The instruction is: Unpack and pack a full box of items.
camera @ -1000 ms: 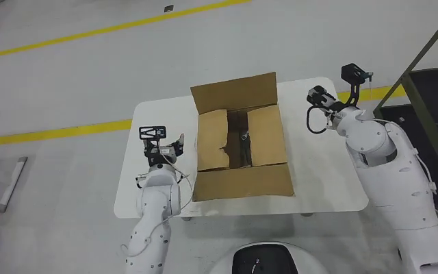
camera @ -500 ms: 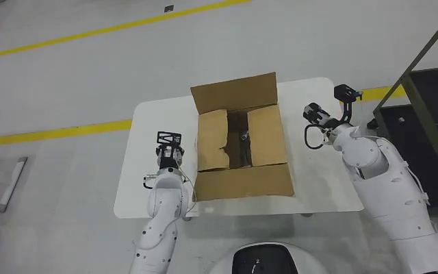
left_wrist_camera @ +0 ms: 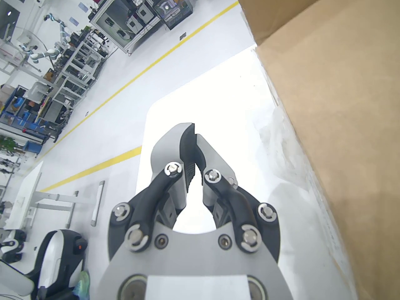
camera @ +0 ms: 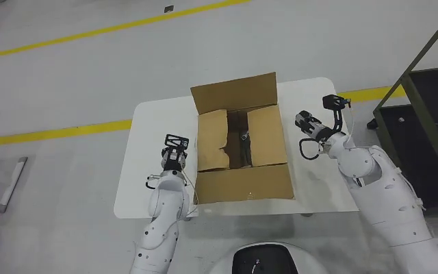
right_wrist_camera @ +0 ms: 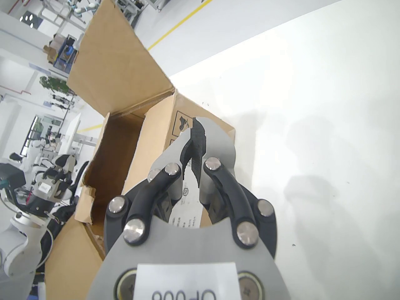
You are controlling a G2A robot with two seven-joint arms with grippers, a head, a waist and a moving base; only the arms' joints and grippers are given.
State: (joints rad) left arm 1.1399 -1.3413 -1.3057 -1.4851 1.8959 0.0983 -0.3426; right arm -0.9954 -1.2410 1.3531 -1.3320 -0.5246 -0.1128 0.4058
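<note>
A brown cardboard box stands in the middle of the white table. Its back flap stands up, its front flap hangs outward, and the two side flaps lie half closed. Through the gap between them a dark item shows inside. My left gripper is shut and holds nothing, just left of the box's left wall, above the table; its tips point along that wall. My right gripper is shut and holds nothing, to the right of the box, pointing at its right wall.
A dark metal rack stands close to the table's right edge. Bare tabletop lies right of the box. A bit of clear film lies against the foot of the box's left wall.
My left gripper has moved right, up to the box's left wall. My right gripper has come down and left, closer to the box's right side. The box has not moved.
</note>
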